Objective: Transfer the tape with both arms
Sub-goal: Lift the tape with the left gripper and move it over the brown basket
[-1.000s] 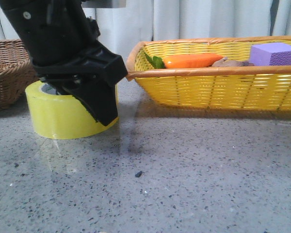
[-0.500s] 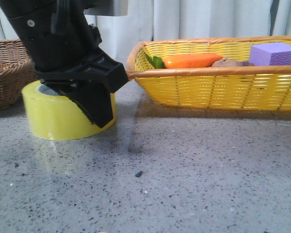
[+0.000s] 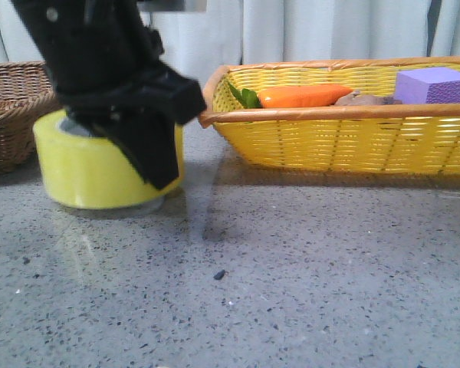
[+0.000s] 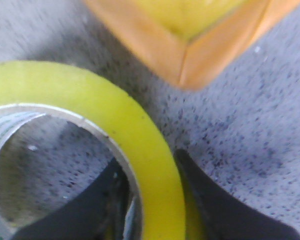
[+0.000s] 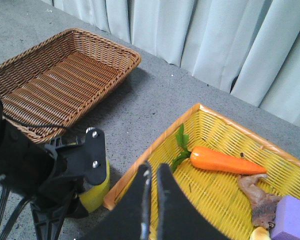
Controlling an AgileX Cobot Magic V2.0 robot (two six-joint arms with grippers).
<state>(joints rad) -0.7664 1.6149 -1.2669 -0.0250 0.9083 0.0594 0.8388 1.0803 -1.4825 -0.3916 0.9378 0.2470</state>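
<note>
Tape [image 3: 92, 169] sits just clear of the bench [image 3: 307, 268] beside the yellow basket [image 3: 345, 138] — left end effector [image 4: 155, 200] clamps its wall, one finger inside — right end effector [image 5: 151, 200] hangs nearly closed, empty.

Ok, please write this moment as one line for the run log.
left hand: shut on tape wall | tape: just off table | right hand: shut, empty, above yellow basket

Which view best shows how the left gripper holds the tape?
The left wrist view: one finger sits inside the core and one outside, pinching the tape wall. The front view shows the tape raised off the table, the left gripper hiding the grip. The right wrist view shows only a yellow sliver.
</note>
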